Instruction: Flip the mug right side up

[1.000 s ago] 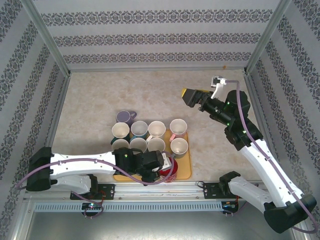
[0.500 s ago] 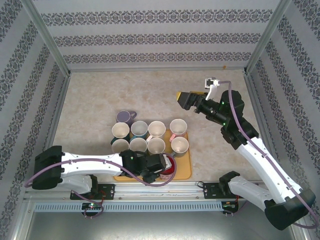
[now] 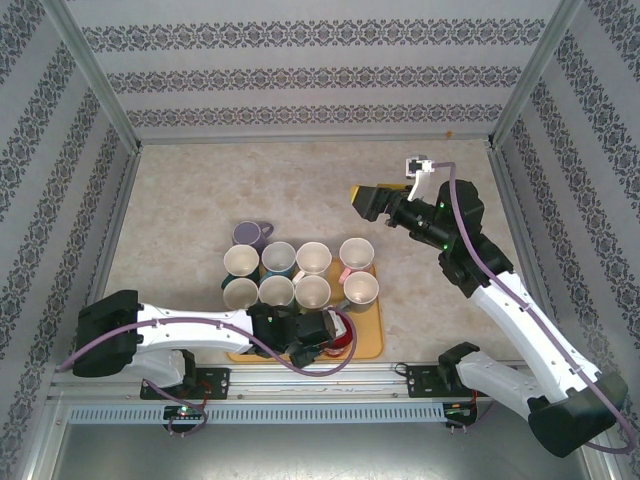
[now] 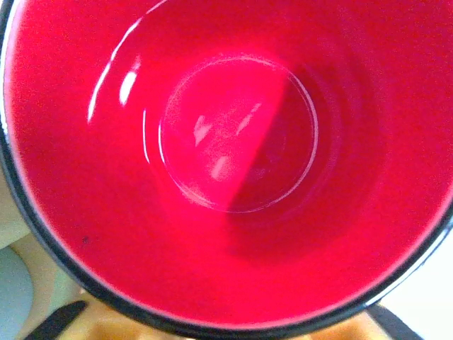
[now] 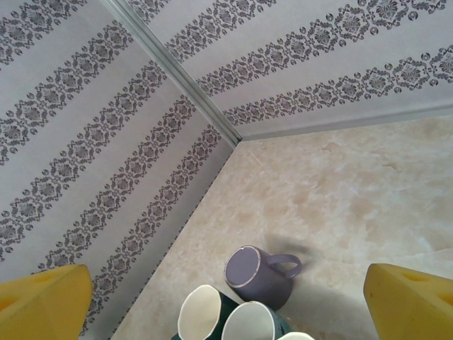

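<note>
Since red mug (image 4: 233,142) stands mouth-up on tray (image 3: 370,340), flip looks done | L gripper (image 3: 318,330): can't tell; R gripper (image 3: 370,200): jaws apart

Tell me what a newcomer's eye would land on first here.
The glossy inside of a red mug comes first, close up in the left wrist view; it is at the yellow tray's near edge. Pale mugs crowd that tray, and one purple mug stands apart on the table beyond. The right end effector hangs open above the table.

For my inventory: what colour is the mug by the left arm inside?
The mug is red inside; left wrist view.
</note>
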Action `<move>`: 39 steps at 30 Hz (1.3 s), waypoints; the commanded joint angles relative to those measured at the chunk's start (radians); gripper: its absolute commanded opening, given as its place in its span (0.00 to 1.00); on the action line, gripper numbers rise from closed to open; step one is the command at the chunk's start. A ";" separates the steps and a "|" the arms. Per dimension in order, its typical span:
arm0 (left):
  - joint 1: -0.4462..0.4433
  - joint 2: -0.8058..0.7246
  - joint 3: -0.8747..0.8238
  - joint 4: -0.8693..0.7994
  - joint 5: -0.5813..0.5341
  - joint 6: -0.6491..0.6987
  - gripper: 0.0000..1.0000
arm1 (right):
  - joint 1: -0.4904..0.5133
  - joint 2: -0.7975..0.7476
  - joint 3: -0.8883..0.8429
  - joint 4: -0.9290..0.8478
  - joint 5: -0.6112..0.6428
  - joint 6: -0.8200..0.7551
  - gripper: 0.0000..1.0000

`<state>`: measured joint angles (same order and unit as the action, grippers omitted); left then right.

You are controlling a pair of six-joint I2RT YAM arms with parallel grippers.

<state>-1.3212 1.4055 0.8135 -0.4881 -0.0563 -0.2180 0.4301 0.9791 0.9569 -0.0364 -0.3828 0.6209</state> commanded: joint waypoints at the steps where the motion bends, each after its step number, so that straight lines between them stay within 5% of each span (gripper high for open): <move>1: -0.009 -0.043 0.008 0.012 0.018 -0.010 0.36 | 0.012 0.007 0.000 0.029 -0.016 -0.026 0.98; 7: -0.010 -0.084 0.065 -0.091 0.054 -0.011 0.52 | 0.011 0.017 0.021 0.016 -0.013 -0.022 0.98; 13: 0.044 -0.214 0.170 -0.213 0.070 -0.013 0.56 | 0.013 0.065 0.081 -0.025 -0.035 -0.024 0.98; 17: 0.208 -0.298 0.253 -0.271 0.195 -0.033 0.55 | 0.023 0.127 0.139 -0.069 -0.004 -0.031 0.98; 23: 0.564 -0.379 0.317 -0.322 0.286 -0.102 0.55 | 0.087 0.342 0.329 -0.210 0.010 -0.174 0.98; 29: 0.819 -0.446 0.284 -0.312 0.023 -0.209 0.57 | 0.190 0.678 0.617 -0.406 0.001 -0.364 0.98; 33: 0.940 -0.552 0.230 -0.283 -0.228 -0.253 0.71 | 0.252 0.865 0.776 -0.483 0.032 -0.498 0.98; 39: 1.000 -0.701 0.123 -0.166 -0.466 -0.223 0.76 | 0.312 1.184 1.103 -0.664 0.050 -0.608 0.98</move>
<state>-0.3313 0.7433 0.9714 -0.7254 -0.3313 -0.4324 0.7162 2.0682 1.9266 -0.5606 -0.3580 0.1234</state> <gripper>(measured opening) 0.758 0.979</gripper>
